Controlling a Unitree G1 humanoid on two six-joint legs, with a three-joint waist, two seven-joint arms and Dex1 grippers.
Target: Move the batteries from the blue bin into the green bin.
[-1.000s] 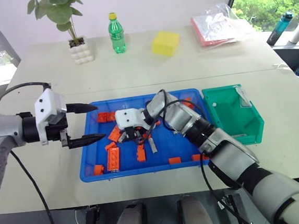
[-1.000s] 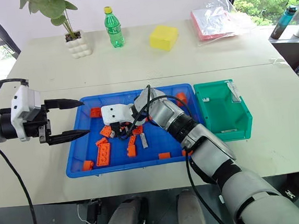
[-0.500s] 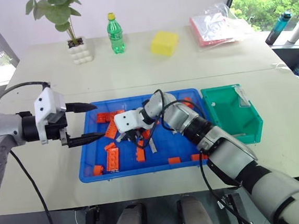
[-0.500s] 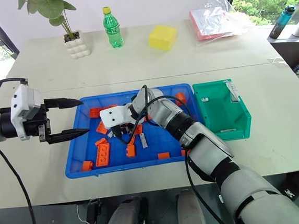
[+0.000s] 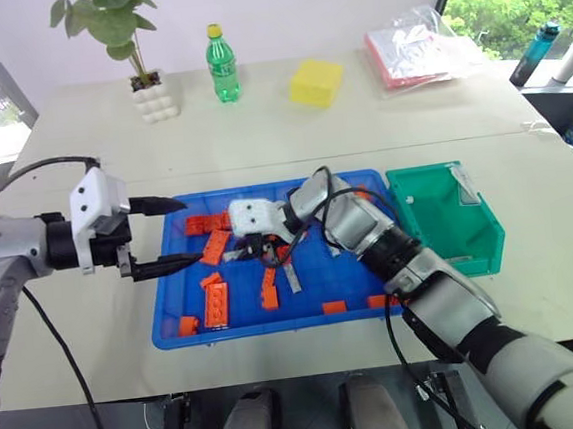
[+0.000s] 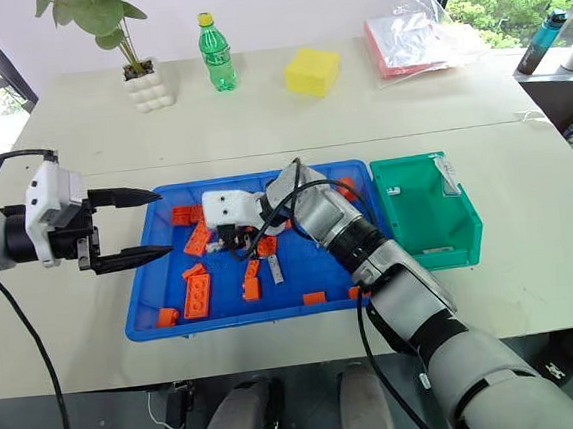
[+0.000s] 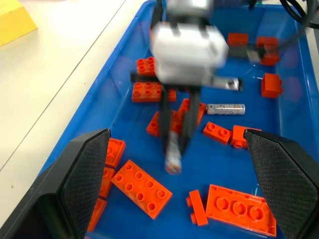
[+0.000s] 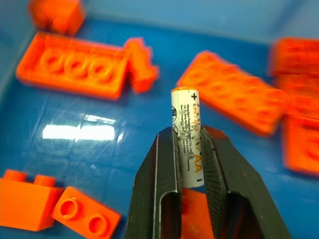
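The right end effector (image 8: 188, 149) is squeezing one battery (image 8: 187, 134) between its two black fingers; the battery is sticking out past the fingertips, over the blue bin (image 5: 191, 328); in the left wrist view the battery is pointing down at the bin floor, not touching it; two more batteries are lying inside the blue bin, one (image 7: 226, 108) near the middle among the orange bricks (image 7: 143, 181), and another one (image 7: 227, 83) just beyond it; the left end effector (image 5: 173, 234) is hanging over the left edge of the blue bin with its fingers wide apart and nothing between them; the green bin (image 5: 445, 216) is sitting just beside the right end of the blue bin; both bins are resting on the pale worktop (image 5: 260, 137).
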